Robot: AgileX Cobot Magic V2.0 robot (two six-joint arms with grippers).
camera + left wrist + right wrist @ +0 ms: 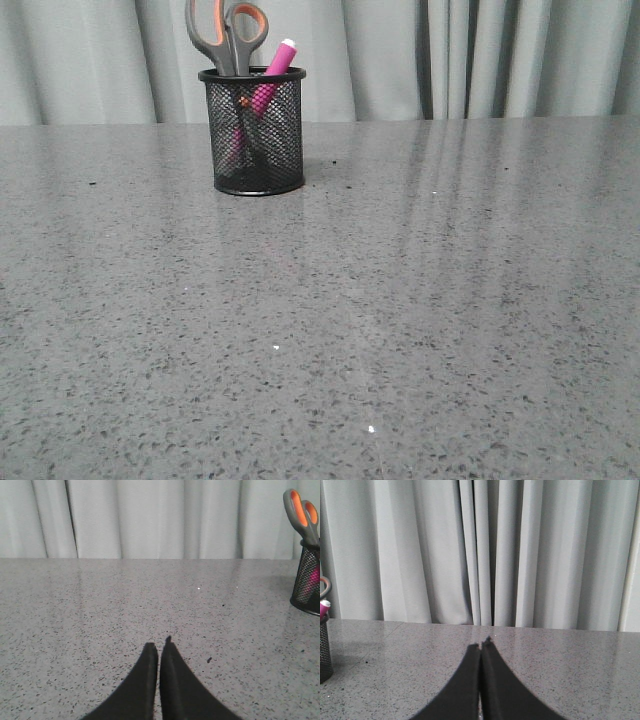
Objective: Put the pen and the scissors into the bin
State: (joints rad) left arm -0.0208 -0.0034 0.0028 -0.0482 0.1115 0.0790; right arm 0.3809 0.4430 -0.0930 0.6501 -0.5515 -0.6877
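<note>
Black mesh bin [252, 130] upright near far edge of grey speckled bench [420, 300], left of centre, closer to far-left corner than far-right. Scissors [228, 35] inside bin, blades down, grey handles with orange lining sticking up above rim. Pink pen [272, 68] also inside bin, leaning toward right side of rim, white end poking out on top, pink barrel visible through mesh. Both task items in bin, nothing else lying on bench surface in front view.

Left gripper [159, 650]: black fingers pressed together, only a hairline seam between tips, holding nothing. Hovering low over bare bench, well apart from bin [307, 582]; scissors handles [301, 511] and a bit of pink pen [315, 580] through mesh visible at frame edge.

Right gripper [480, 649]: fingers likewise closed tip to tip, empty. Over bare bench, facing grey curtain [485, 550] behind far edge. Sliver of bin [325, 645] at frame edge with pen tip [324, 608] showing above rim, well apart from fingers.

Neither arm visible in front view.
</note>
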